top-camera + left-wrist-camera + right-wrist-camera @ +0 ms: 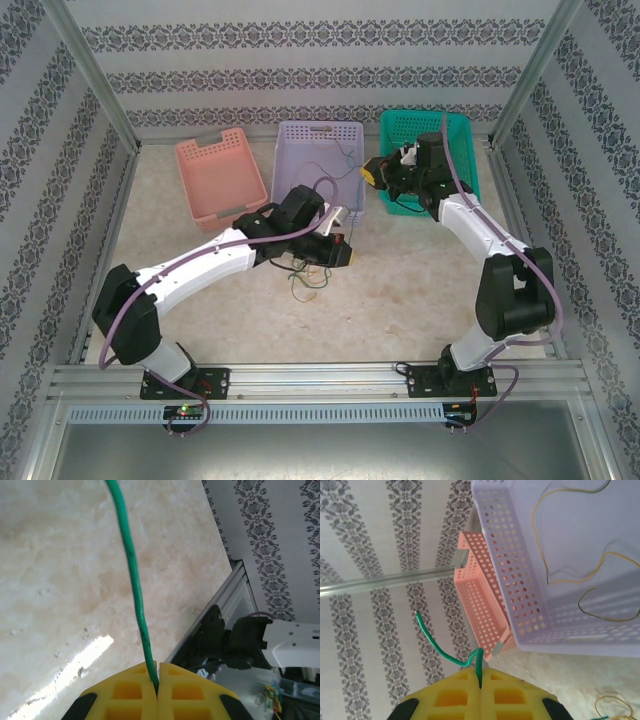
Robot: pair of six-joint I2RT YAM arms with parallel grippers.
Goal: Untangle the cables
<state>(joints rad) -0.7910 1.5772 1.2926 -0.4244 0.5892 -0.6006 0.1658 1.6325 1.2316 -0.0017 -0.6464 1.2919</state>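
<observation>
A thin green flexible cable (132, 580) is clamped between the fully closed yellow fingers of the left tool (157, 675), and from there it is seen running up and away over the pale marbled surface (60, 555). A green cable end (431, 639) is likewise pinched in the right tool (481, 680), whose yellow fingers are pressed together; a short curled tail is left sticking out beyond them. Both tools are closed on one and the same cable. In the overhead view a loose tangle of thin cables (308, 275) is seen lying on the surface just below the left tool, in front of the lilac perforated plastic basket (320, 135). Thin yellowish cables (560, 577) are looped inside that basket. A salmon-pink perforated basket (215, 175) is set to its left and a green perforated basket (405, 125) to its right, with the right tool held at the latter's left edge.
</observation>
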